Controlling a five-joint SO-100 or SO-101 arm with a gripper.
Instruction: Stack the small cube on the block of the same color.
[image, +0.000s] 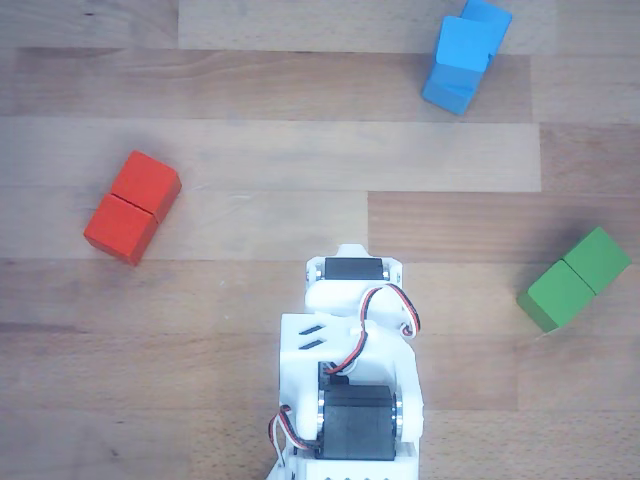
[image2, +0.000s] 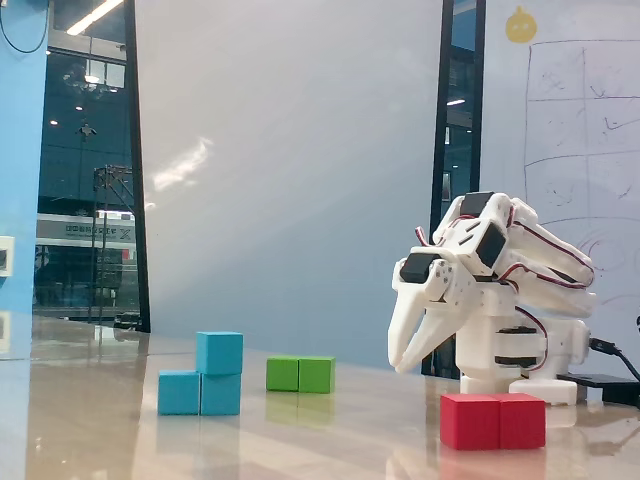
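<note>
Fixed view: small cube (image2: 219, 353) sits atop blue block (image2: 199, 393), seemingly off-centre.

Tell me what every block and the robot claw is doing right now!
Small cube: sitting on top of one end of the blue block, not held.
Blue block: lying flat on the table, carrying the cube.
Green block: lying flat, alone.
Red block: lying flat, alone.
Gripper: off the table, pointing down, empty, looks shut.

Bright, even light; soft focus, tabletop glare.
</note>
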